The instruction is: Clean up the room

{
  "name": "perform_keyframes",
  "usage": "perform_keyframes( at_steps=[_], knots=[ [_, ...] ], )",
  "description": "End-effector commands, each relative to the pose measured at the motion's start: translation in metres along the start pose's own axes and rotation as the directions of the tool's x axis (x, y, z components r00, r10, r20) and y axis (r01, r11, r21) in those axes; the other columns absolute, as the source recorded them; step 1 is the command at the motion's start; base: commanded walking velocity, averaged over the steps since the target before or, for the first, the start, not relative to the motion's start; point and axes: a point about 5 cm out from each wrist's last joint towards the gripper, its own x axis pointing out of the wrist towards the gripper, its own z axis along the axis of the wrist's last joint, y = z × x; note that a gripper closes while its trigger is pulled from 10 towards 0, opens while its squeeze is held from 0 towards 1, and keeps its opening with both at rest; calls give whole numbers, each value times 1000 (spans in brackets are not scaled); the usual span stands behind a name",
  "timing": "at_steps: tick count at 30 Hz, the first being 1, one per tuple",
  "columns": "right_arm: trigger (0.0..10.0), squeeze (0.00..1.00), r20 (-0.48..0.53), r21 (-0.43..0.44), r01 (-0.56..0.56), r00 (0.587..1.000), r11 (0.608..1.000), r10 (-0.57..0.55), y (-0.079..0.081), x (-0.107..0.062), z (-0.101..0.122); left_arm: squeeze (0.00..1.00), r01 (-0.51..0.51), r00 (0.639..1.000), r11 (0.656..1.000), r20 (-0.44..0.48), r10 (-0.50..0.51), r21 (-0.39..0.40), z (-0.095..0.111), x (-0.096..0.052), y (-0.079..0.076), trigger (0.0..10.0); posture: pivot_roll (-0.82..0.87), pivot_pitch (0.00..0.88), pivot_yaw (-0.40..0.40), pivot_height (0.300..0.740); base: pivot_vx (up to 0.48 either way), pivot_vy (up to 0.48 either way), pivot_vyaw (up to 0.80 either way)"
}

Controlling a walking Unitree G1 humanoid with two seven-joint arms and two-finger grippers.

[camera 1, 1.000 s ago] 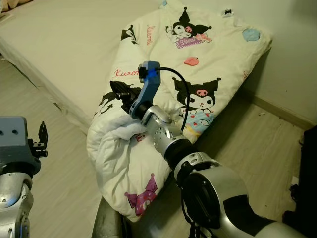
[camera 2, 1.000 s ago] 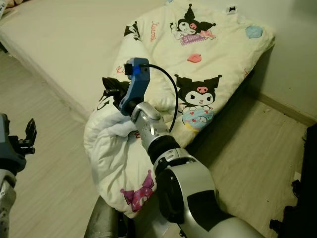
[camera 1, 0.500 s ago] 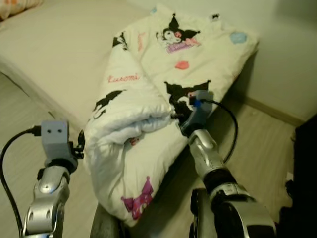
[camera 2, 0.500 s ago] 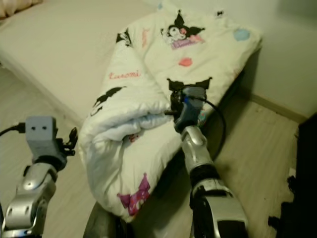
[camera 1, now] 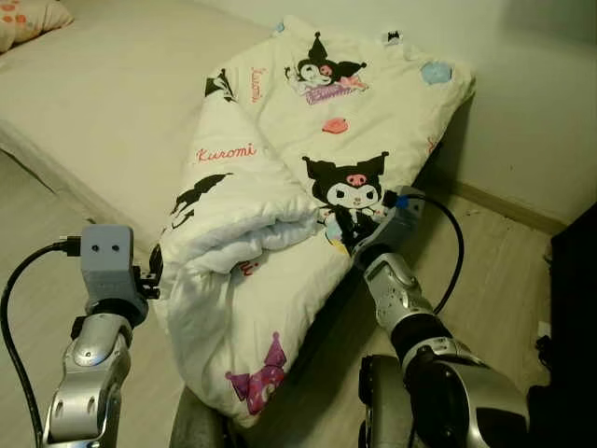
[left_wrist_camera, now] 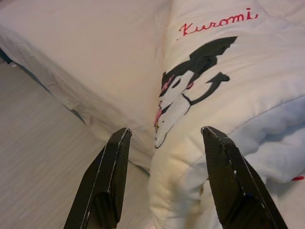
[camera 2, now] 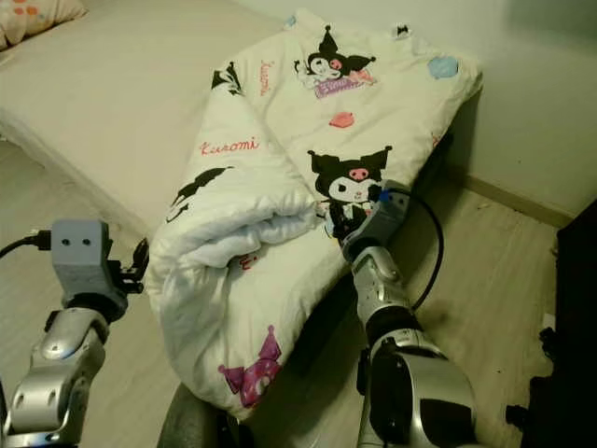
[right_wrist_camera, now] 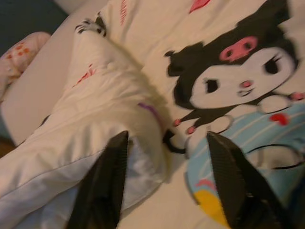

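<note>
A bedroom with a pale wooden floor [camera 1: 504,243] and a low bed [camera 1: 112,84] along the wall; a pillow [camera 1: 23,17] lies at the bed's far corner. The quilt [camera 1: 298,168], white with cartoon prints, lies on the near end of the bed, its lower part rolled into a thick bundle that hangs over the edge toward the floor. A second ago the right hand [right_wrist_camera: 164,157] was high on the roll, pressed into the folds; it has now moved across to the quilt's right edge, beside the printed cartoon face, fingers spread and holding nothing. The left hand [left_wrist_camera: 164,162] has come down to the bundle's other side, fingers spread just before the fold. Judging by this, the roll has been released and a two-sided grasp is being set up; folding is only partly done.
</note>
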Motion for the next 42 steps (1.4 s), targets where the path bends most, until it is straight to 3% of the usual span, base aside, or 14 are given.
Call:
perform_keyframes(
  at_steps=[1, 9, 11, 13, 14, 18, 19, 20, 32, 38, 39, 40, 41, 42],
  knots=[
    [10000, 1000, -43, 26, -16, 999, 1000, 17, 4, -1, -10, 0, -20, 1000, 1000, -6, 20, 21, -1, -4, 11, 10000, 86, 281, 74, 582, 0, 0, 0],
    [10000, 1000, -61, 93, -76, 995, 993, 82, 16, 4, -9, 0, -43, 999, 998, 18, 42, 52, 5, -14, 20, 10000, 138, 319, 54, 582, 0, 0, 0],
    [10000, 1000, -52, 168, -102, 992, 980, 112, 22, 6, -9, 0, -51, 998, 996, 33, 49, 73, 10, -21, 26, 10000, 169, 335, 49, 582, 0, 0, 0],
    [10000, 1000, -52, 168, -102, 992, 980, 112, 22, 6, -9, 0, -51, 998, 996, 33, 49, 73, 10, -21, 26, 10000, 169, 335, 49, 582, 0, 0, 0],
    [10000, 1000, -34, 240, -121, 991, 963, 133, 29, 8, -8, 0, -51, 998, 994, 46, 47, 95, 17, -30, 32, 10000, 219, 351, 46, 582, 0, 0, 0],
    [10000, 1000, -34, 240, -121, 991, 963, 133, 29, 8, -8, 0, -51, 998, 994, 46, 47, 95, 17, -30, 32, 10000, 219, 351, 46, 582, 0, 0, 0],
    [10000, 224, -31, 260, -127, 990, 957, 140, 32, 9, -8, 0, -46, 998, 994, 50, 41, 103, 20, -34, 35, 10000, 229, 356, 46, 582, 0, 0, 0],
    [10000, 0, -48, 249, -137, 987, 959, 154, 36, 9, -12, 0, -39, 998, 993, 50, 33, 114, 23, -39, 37, 10000, 249, 366, 45, 582, 0, 0, 0],
    [10000, 0, -122, 196, -172, 973, 965, 198, 59, 11, -25, 0, -19, 1000, 987, 24, 16, 161, 31, -59, 43, 10000, 297, 391, 40, 582, 0, 0, 0],
    [10000, 0, -119, 193, -169, 974, 966, 194, 60, 12, -23, 0, -21, 1000, 986, 20, 18, 163, 32, -61, 45, 10000, 300, 389, 40, 582, 0, 0, 0],
    [9255, 0, -111, 194, -168, 975, 967, 192, 60, 13, -21, 0, -21, 1000, 986, 18, 18, 164, 32, -61, 45, 10000, 301, 387, 42, 582, 0, 0, 0],
    [2353, 0, -101, 196, -169, 976, 966, 191, 60, 14, -19, 0, -21, 1000, 986, 15, 19, 165, 32, -62, 45, 10000, 302, 388, 43, 582, 0, 0, 0],
    [2353, 0, -101, 196, -169, 976, 966, 191, 60, 14, -19, 0, -21, 1000, 986, 15, 19, 165, 32, -62, 45, 10000, 302, 388, 43, 582, 0, 0, 0],
    [0, 0, -94, 194, -166, 978, 967, 187, 61, 14, -17, 0, -21, 1000, 986, 13, 19, 166, 33, -62, 46, 10000, 302, 388, 45, 582, 0, 0, 0]
  ],
)
